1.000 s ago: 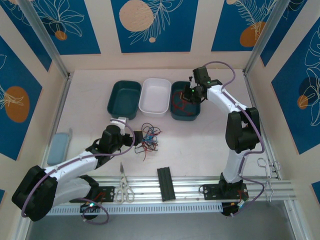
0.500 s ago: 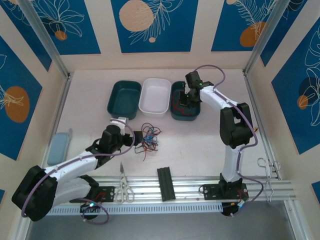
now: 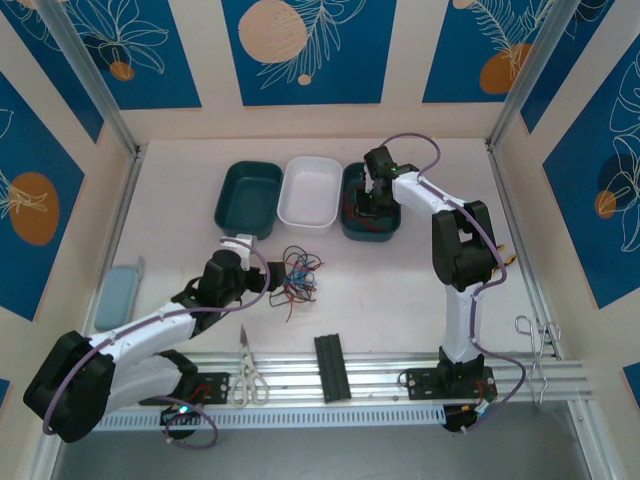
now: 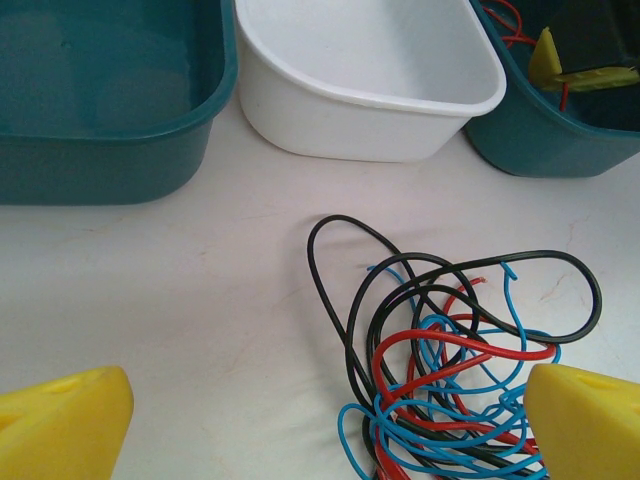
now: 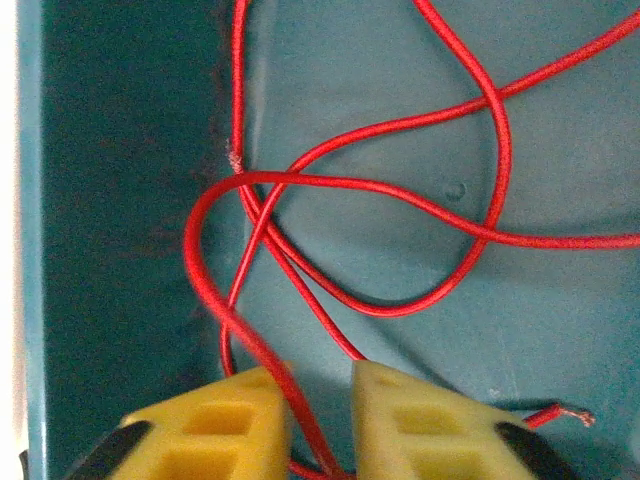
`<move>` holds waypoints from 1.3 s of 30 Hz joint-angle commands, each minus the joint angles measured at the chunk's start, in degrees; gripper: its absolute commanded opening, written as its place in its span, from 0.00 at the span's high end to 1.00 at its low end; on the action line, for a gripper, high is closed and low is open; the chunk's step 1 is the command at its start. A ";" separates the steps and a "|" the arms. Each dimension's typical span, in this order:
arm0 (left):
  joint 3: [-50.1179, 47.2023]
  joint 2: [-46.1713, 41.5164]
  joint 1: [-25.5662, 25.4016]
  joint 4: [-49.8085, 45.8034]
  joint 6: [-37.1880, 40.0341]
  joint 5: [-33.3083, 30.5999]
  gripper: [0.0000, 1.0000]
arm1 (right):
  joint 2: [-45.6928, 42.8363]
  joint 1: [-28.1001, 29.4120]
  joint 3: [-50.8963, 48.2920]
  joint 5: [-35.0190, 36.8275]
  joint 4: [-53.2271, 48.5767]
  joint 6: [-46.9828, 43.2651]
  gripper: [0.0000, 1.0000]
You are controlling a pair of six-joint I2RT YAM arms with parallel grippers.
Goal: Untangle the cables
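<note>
Between jaws of right gripper — red cable

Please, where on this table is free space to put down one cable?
Bare table lies between the tangle and the right arm, and also left of the left teal tray. The white tray is empty too. It is crowded in the right teal tray, which holds red cable.

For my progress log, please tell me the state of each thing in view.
cable tangle: knotted, on the table.
red cable: loose loops inside right teal tray.
left gripper: wide open, facing cable tangle.
right gripper: slightly open, red cable between jaws.
white tray: empty.
left teal tray: empty.
</note>
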 commanded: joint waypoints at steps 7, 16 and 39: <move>0.05 -1.01 0.66 -0.37 -0.89 -0.19 0.00 | -6.65 1.05 0.51 1.16 -1.94 -0.17 0.50; 0.30 -1.44 0.61 -0.69 -2.85 -1.58 0.00 | -14.86 1.91 -1.66 1.78 -2.73 1.24 0.37; 9.09 8.87 1.22 -10.31 -6.68 6.84 0.00 | -22.98 17.93 -13.66 -11.86 -4.29 18.28 0.51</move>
